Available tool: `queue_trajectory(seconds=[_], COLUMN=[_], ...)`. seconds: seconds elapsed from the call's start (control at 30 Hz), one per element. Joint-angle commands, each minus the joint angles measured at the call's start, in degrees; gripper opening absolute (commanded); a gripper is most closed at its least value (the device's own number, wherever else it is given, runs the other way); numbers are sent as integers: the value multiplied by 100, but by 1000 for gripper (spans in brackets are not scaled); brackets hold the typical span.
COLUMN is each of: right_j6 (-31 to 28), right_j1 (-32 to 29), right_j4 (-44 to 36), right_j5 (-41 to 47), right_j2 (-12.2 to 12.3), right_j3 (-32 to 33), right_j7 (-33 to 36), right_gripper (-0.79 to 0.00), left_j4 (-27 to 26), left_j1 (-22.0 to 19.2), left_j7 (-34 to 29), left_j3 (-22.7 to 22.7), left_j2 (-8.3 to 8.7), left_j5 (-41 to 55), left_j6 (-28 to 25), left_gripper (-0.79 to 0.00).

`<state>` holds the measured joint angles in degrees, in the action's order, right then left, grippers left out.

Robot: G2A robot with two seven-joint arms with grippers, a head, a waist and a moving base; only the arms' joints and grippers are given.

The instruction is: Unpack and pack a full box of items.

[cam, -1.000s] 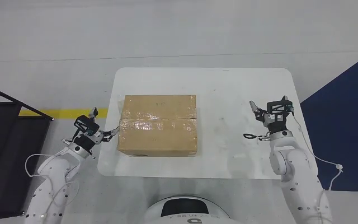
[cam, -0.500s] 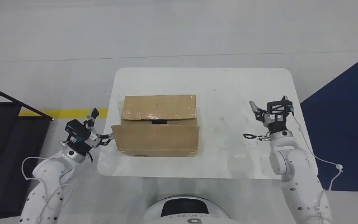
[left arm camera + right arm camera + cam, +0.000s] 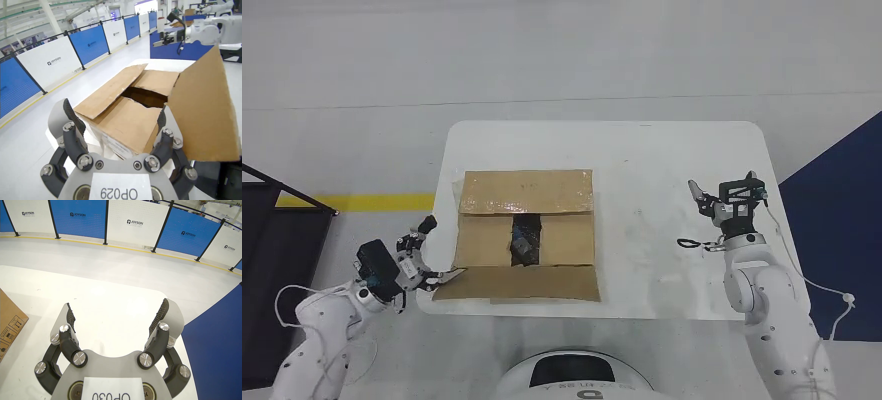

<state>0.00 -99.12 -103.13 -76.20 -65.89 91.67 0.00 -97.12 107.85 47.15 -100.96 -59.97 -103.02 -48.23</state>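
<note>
— Now that the near flap [image 3: 522, 283] lies folded out toward us, where do we stand with the box [image 3: 482, 240]?

— It sits left of the middle of the table [image 3: 662, 160], its long side running left to right across us. The far flap [image 3: 527, 190] lies down over the top. Through the gap in the middle we see something dark [image 3: 524, 240] inside, too small to name.

— And our left gripper [image 3: 113, 108]?

— It is spread wide at the box's near left corner, gripping nothing. One fingertip [image 3: 160, 118] is just beside the folded-out flap's left edge; whether it touches, we cannot tell.

— The right gripper [image 3: 116, 303]?

— Wide open too, and empty. It hangs over bare table at the right, well apart from the box.

— So which arm takes the next flap?

— We judge the left, since it is nearer. The far flap lies across the box from it, hinged along the long axis, so we would reach over the top and lift away from us.
</note>
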Motion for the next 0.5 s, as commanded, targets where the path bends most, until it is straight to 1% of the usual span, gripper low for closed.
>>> queue_trajectory(seconds=[0.0, 0.13, 0.23, 0.33, 0.4, 0.47], right_j6=[0, 0, 0, 0, 0, 0], right_j1=[0, 0, 0, 0, 0, 0], right_j4=[0, 0, 0, 0, 0, 0], right_j5=[0, 0, 0, 0, 0, 0], right_j2=[0, 0, 0, 0, 0, 0], right_j3=[0, 0, 0, 0, 0, 0], right_j7=[0, 0, 0, 0, 0, 0], right_gripper=[0, 0, 0, 0, 0, 0], left_j4=[1, 94, 188, 252, 299, 416], left_j1=[50, 57, 10, -73, -99, -161], left_j7=[17, -50, -161, -155, -11, -88], left_j3=[41, 213, 304, 278, 186, 12], left_j2=[27, 60, 60, 57, 56, 48], left_j5=[-510, -1134, -1142, -780, -296, 347], left_j6=[318, 833, 1065, 1089, 950, 837], left_gripper=[0, 0, 0, 0, 0, 0])
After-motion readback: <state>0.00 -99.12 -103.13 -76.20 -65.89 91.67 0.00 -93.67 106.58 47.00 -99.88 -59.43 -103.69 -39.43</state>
